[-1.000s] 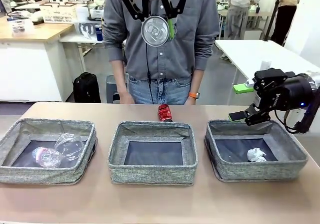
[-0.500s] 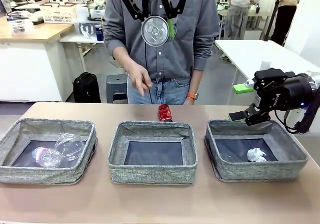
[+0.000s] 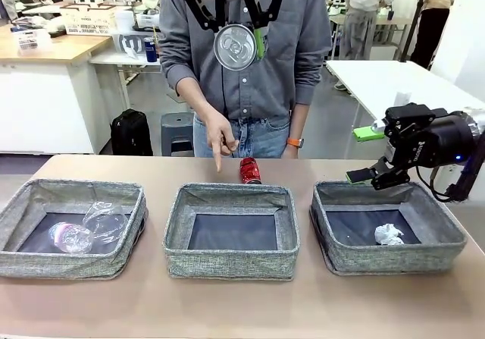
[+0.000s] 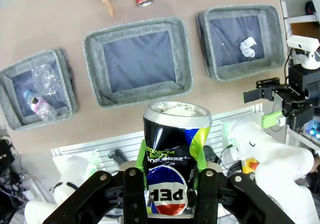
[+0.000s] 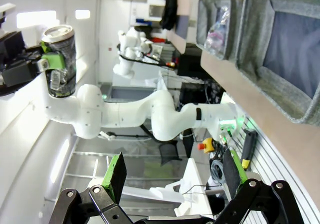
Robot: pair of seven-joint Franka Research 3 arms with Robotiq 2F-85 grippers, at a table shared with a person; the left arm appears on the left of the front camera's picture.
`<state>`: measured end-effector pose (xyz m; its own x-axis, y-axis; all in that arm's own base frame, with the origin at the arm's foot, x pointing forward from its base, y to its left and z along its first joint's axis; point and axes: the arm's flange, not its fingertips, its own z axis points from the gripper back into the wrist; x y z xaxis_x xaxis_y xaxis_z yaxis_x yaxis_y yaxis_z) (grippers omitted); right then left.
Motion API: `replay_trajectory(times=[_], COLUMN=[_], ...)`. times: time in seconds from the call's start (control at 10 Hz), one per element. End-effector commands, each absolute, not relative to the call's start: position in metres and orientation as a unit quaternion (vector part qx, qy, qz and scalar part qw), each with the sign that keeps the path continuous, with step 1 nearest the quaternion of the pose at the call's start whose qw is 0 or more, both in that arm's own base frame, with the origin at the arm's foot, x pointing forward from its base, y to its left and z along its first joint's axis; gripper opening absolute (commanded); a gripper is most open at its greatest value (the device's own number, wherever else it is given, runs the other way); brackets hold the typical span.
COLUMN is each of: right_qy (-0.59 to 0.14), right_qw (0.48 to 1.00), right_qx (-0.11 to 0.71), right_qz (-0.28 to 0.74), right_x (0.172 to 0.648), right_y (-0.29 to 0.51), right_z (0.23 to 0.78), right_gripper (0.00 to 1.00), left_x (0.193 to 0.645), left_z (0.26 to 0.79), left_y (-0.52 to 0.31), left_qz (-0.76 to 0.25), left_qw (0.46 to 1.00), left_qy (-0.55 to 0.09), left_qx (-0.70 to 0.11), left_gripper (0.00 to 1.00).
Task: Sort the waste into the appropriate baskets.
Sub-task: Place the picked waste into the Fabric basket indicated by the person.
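The black can (image 4: 176, 159) is pinched between the left gripper's (image 4: 170, 181) green pads, high above the table (image 3: 242, 309). The middle basket (image 3: 232, 231) sits right below. A good drop needs the can low and over the basket's dark bottom first. A red can (image 3: 250, 171) lies at the far edge, beside the person's hand (image 3: 220, 137), which points down toward the middle basket. The right gripper (image 3: 371, 174) hangs spread wide over the right basket (image 3: 386, 234), holding nothing.
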<state>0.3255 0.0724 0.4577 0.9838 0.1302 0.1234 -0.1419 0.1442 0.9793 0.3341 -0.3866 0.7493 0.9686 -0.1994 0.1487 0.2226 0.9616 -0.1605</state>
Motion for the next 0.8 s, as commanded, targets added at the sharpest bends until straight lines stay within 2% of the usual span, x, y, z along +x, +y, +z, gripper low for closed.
replay_trajectory(times=[0.0, 0.2, 0.5, 0.7], right_qy=[-0.011, -0.011, -0.011, -0.011], right_qw=[0.751, 0.751, 0.751, 0.751], right_qx=[0.653, 0.653, 0.653, 0.653], right_qz=[0.096, 0.096, 0.096, 0.096], right_x=[0.325, 0.325, 0.325, 0.325], right_y=[0.072, 0.072, 0.072, 0.072], right_z=[0.459, 0.459, 0.459, 0.459], right_gripper=[1.00, 1.00, 1.00, 1.00], left_x=[0.331, 0.334, 0.352, 0.359], left_z=[0.749, 0.749, 0.652, 0.592], left_y=[-0.381, -0.387, -0.369, -0.363], left_qz=[-0.109, -0.107, -0.078, -0.084], left_qw=[0.988, 0.988, 0.991, 0.987], left_qy=[-0.072, -0.066, -0.087, -0.096], left_qx=[-0.086, -0.088, -0.071, -0.093], left_gripper=[0.38, 0.39, 0.39, 0.39])
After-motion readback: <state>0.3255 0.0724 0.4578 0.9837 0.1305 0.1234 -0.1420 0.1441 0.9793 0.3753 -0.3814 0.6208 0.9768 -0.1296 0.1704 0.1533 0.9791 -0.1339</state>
